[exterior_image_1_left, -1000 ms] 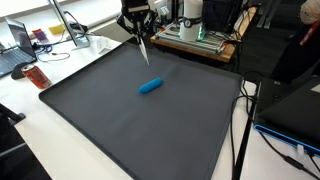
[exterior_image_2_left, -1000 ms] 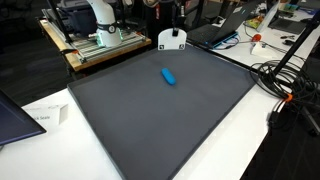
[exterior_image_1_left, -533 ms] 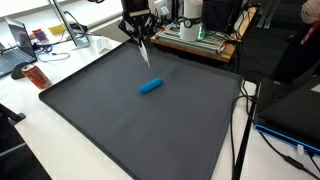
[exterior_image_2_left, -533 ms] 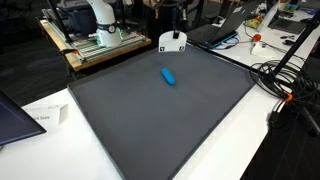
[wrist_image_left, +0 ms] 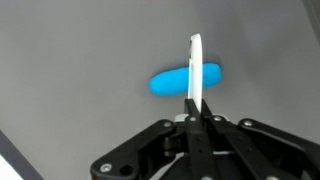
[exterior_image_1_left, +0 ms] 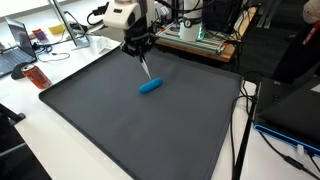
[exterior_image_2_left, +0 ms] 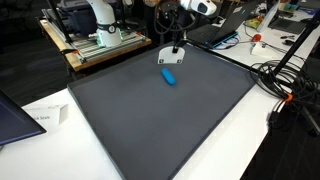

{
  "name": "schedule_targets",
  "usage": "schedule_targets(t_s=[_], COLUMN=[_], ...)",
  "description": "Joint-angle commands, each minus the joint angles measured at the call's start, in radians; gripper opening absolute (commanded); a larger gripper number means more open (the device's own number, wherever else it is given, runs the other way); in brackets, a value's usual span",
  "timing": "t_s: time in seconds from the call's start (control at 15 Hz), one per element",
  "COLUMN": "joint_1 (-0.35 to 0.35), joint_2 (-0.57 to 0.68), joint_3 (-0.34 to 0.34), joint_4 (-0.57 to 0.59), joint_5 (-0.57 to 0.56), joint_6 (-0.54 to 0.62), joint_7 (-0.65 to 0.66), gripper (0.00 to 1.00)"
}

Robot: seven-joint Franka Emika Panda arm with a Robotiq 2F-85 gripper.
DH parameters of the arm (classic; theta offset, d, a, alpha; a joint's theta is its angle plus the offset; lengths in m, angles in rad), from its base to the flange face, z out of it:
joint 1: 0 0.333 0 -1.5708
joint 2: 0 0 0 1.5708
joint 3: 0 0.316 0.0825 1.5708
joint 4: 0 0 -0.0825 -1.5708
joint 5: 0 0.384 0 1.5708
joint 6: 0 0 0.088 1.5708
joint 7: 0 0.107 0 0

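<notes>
A small blue cylinder (exterior_image_1_left: pixel 150 86) (exterior_image_2_left: pixel 169 76) (wrist_image_left: pixel 186 78) lies on a dark grey mat (exterior_image_1_left: pixel 130 130) (exterior_image_2_left: pixel 170 125), toward its far side. My gripper (exterior_image_1_left: pixel 139 47) (exterior_image_2_left: pixel 177 42) (wrist_image_left: pixel 193 118) hangs well above it, shut on a flat white blade (wrist_image_left: pixel 195 65). The blade (exterior_image_1_left: pixel 146 67) looks like a thin stick edge-on and a white panel (exterior_image_2_left: pixel 171 56) broadside. Its lower end sits right over the cylinder; I cannot tell whether they touch.
The mat lies on a white table (exterior_image_1_left: pixel 60 150). A laptop (exterior_image_1_left: pixel 14 45) and an orange can (exterior_image_1_left: pixel 36 76) stand off one mat corner. A bench with equipment (exterior_image_1_left: pixel 195 35) (exterior_image_2_left: pixel 100 40) is behind. Cables (exterior_image_2_left: pixel 285 85) and papers (exterior_image_2_left: pixel 45 115) lie beside the mat.
The arm has come almost straight down, lowering the white blade to just over the blue cylinder. The cylinder has not moved.
</notes>
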Motion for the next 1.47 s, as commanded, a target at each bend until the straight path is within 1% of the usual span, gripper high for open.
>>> schedule_targets(t_s=[0.0,0.4,0.8,1.4], joint_1=[-0.013,-0.013,-0.008,-0.034], joint_2=[0.062,0.126,0.178,0.248], joint_3=[0.018,0.018,0.012,0.028], joint_4=[0.048,0.060,0.076,0.091], joint_5=[-0.028,-0.047,-0.086,-0.049], joint_6=[0.012,0.077,0.100,0.141], joint_7=[-0.031,-0.016,0.002,-0.019], gripper=[0.01,0.01,0.01,0.01])
